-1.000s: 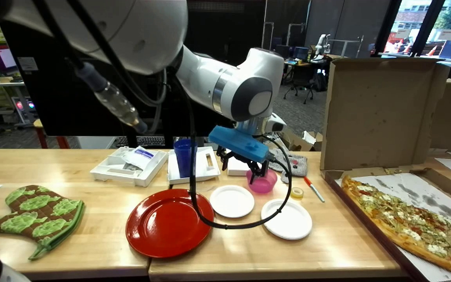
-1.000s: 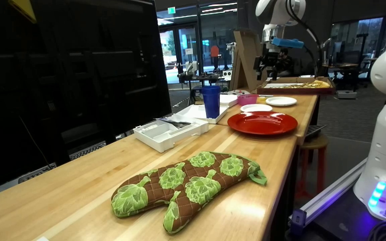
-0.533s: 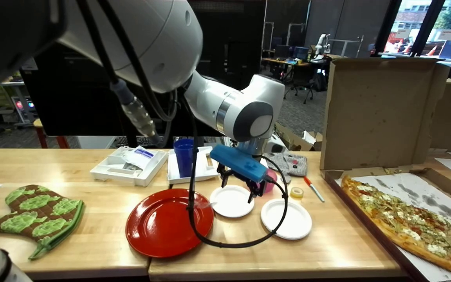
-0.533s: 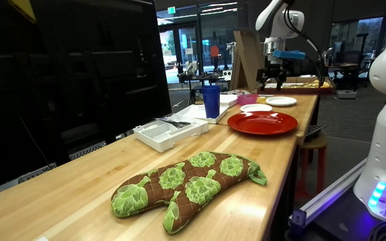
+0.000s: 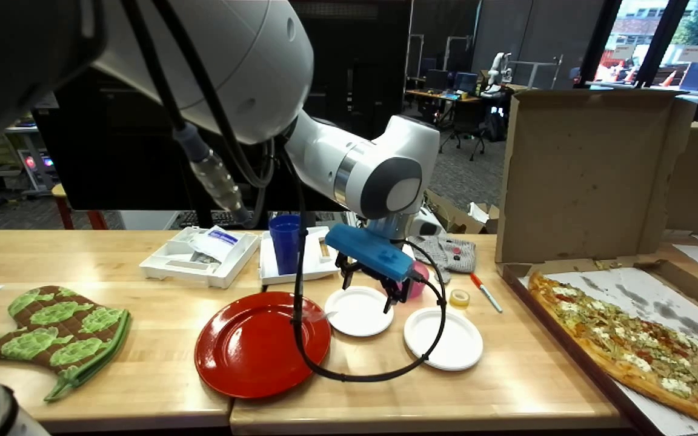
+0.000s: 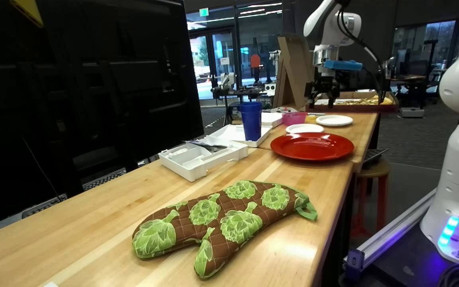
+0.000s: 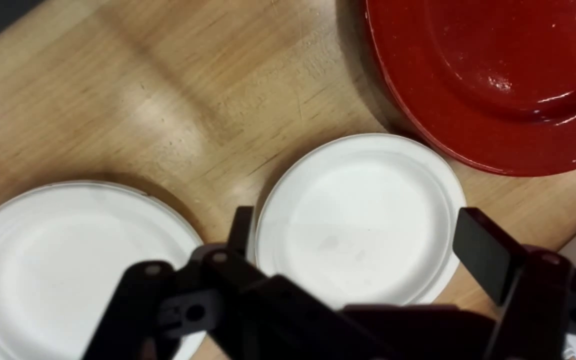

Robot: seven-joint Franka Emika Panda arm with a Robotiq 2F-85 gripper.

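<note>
Above a white plate (image 7: 363, 215), jaws parted
I hang lower over the worktop (image 7: 183, 115) than a second ago, though I barely shift in the last half second, so this plate is nearest me. My jaws stand well apart, holding nothing and not touching it. The red plate (image 7: 493, 75) lies just beside it, and a second white plate (image 7: 63, 270) sits near on its other side. My arm (image 5: 252, 79) reaches out above the worktop, its wrist (image 5: 400, 181) bent so the jaws point down
</note>
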